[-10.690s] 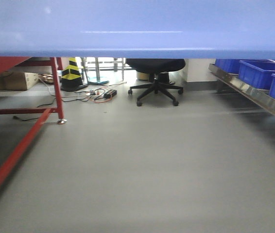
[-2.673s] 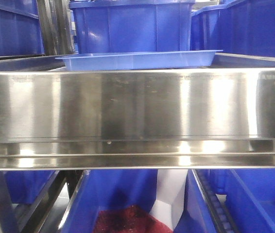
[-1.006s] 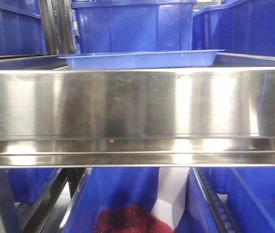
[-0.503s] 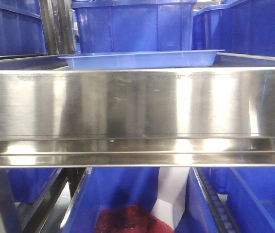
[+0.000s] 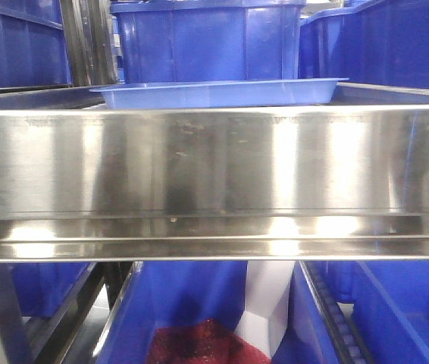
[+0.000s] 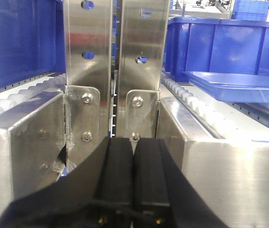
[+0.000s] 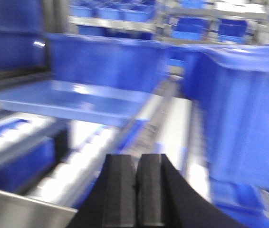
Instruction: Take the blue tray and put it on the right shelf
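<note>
The blue tray (image 5: 214, 92) lay on the right shelf (image 5: 214, 163); both the left gripper (image 6: 133, 166) and right gripper (image 7: 134, 183) were clenched empty; a careless retreat risked clipping the rail

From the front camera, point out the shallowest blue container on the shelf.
The blue tray: pale, low and flat, sitting before the tall, darker blue bin.
</note>
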Robot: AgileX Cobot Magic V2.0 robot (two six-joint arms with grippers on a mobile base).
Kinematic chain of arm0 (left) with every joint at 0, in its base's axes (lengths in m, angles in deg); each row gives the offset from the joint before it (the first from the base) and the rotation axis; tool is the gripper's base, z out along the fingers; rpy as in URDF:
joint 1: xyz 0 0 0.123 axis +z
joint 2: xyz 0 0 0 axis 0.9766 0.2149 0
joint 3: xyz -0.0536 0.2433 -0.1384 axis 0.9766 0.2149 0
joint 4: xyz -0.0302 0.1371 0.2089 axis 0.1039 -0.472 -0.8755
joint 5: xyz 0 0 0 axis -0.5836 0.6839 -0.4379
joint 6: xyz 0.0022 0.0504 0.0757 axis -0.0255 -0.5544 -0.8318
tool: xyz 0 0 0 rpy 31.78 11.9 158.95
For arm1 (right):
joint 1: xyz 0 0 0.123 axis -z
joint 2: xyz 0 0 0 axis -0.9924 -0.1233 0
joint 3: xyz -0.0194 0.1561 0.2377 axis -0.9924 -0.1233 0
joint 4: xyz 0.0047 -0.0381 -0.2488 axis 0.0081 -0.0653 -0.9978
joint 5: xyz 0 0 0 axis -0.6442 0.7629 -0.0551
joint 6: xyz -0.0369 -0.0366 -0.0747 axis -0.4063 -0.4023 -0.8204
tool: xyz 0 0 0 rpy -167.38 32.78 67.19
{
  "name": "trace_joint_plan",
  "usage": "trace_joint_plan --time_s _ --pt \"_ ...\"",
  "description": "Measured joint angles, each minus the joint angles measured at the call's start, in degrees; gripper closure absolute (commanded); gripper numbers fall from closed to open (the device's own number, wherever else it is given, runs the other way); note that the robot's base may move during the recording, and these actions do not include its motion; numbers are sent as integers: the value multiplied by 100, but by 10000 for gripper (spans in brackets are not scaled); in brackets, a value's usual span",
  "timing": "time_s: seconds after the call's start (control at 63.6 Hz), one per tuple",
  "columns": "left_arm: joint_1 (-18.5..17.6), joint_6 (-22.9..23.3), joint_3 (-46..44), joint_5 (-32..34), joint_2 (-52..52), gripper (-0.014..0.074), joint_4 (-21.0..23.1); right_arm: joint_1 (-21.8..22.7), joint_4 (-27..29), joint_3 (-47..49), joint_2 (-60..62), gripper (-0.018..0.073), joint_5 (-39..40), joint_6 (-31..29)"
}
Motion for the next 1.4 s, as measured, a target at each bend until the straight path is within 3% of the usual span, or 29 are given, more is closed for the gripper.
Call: trace_joint_plan --time_s 0.173,0.283,0.519,1.399 --pt "0 0 0 0 0 645 0 1039 260 -655 131 503 304 -23" --pt "0 0 0 0 0 645 0 1350 297 -1121 387 503 622 -23" --pt "0 -2 0 0 0 645 0 1385 338 -2110 821 503 1265 -23" --pt "0 -33 0 0 0 645 0 1385 338 -2142 834 503 1322 -23"
